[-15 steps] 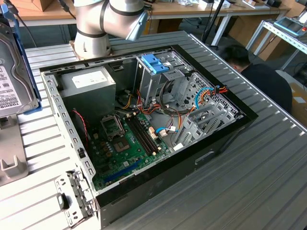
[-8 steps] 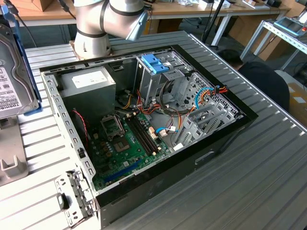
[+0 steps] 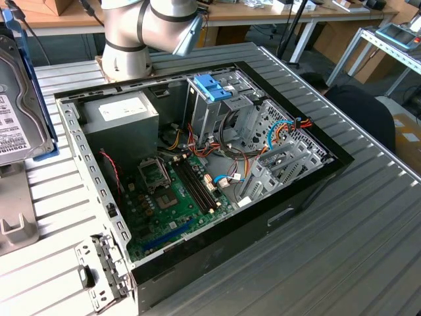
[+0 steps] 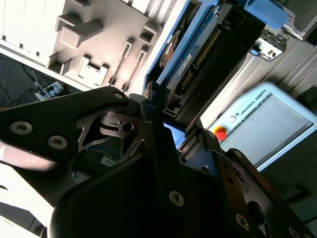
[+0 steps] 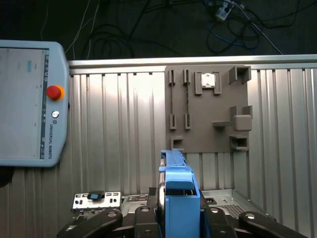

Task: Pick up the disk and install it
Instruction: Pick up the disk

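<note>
Gripper (image 5: 181, 214) fingers are closed on the disk (image 5: 177, 173), clamping the light blue carrier from both sides. In the first wrist view the blue frame stands out edge-on between the black fingers (image 5: 142, 216). In the second wrist view the same grasp shows from the side. There the disk (image 4: 198, 54) reaches out past the gripper (image 4: 176, 124), with its connector edge and blue rail in sight.

Below it lie the ribbed metal surface (image 5: 119, 124) and a grey fixture plate (image 5: 208, 109) with raised blocks and slots. A teach pendant (image 5: 25, 104) with a red button rests on the surface well apart from the plate.

In the exterior view the disk (image 3: 16, 118) is held upright at the exterior view's left, apart from the open computer case (image 3: 296, 197). Inside the case are a green motherboard (image 3: 177, 191) and a metal drive cage topped by a blue latch (image 3: 212, 87). The arm (image 3: 151, 26) rises behind the case.
</note>
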